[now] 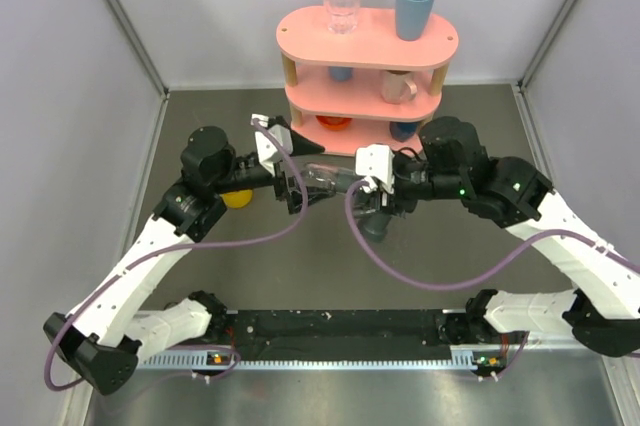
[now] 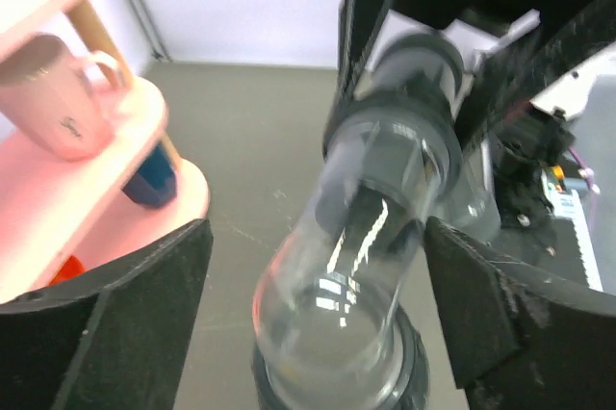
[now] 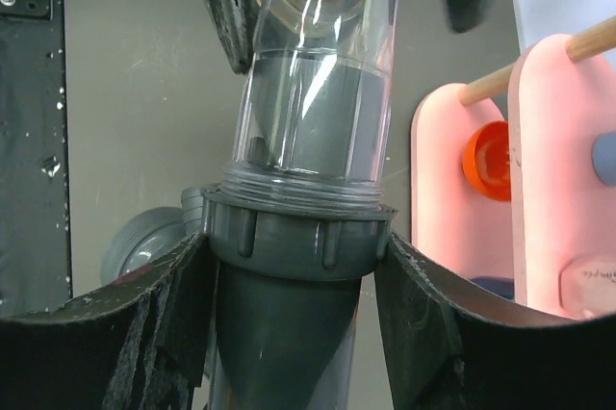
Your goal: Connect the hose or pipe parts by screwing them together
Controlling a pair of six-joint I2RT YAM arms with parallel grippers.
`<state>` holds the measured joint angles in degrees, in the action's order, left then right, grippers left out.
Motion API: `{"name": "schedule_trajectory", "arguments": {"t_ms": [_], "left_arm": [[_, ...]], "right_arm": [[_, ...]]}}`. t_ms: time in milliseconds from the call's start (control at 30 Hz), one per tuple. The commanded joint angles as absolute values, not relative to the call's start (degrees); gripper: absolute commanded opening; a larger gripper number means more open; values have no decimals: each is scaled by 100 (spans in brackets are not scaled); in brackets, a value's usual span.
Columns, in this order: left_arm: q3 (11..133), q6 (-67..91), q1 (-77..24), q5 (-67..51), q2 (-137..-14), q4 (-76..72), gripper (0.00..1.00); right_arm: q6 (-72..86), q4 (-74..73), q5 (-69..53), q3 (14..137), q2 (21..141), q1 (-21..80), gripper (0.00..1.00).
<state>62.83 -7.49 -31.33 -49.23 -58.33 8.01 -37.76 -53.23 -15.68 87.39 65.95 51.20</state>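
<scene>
The translucent tube [image 1: 325, 178] hangs level above the table between both grippers. Its threaded end sits in the ribbed collar [image 3: 294, 232] of the dark grey T-shaped fitting [image 3: 289, 314], with a few threads showing above the collar. My right gripper [image 3: 292, 246] is shut on that collar, both pads pressed against it. My left gripper [image 2: 313, 246] straddles the tube [image 2: 356, 237] with its jaws open. Its left finger [image 2: 125, 314] stands well clear of the tube; the right finger [image 2: 491, 314] is close beside it.
A pink three-tier shelf [image 1: 365, 36] stands right behind the grippers, bearing a clear glass [image 1: 342, 4], a blue cup [image 1: 414, 8] and a mug [image 1: 398, 86]. A small yellow cup [image 1: 237, 198] sits under the left arm. Grey walls enclose the table.
</scene>
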Motion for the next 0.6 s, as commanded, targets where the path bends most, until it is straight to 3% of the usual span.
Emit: {"name": "schedule_trajectory", "arguments": {"t_ms": [0,167,300,467,567], "left_arm": [[6337,-301,-3182,-3202,-5520,-730,99],[6625,1674,-3155,-2462,-5090,-177,99],[7135,2775,-3120,-1891,-5027,1277,99],[8138,4594,-2814,-1792,-5519,3038,74],[8314,5658,-2568,-2300,-5783,3629,73]], "right_arm": [[-3558,-4658,-2260,8500,6513,5344,0],[-4068,-4483,-1179,8306,6363,5335,0],[-4464,-3897,-399,8183,6267,5361,0],[-5700,-2858,622,7508,5916,5616,0],[-6544,-2164,1361,7138,5854,5862,0]]}}
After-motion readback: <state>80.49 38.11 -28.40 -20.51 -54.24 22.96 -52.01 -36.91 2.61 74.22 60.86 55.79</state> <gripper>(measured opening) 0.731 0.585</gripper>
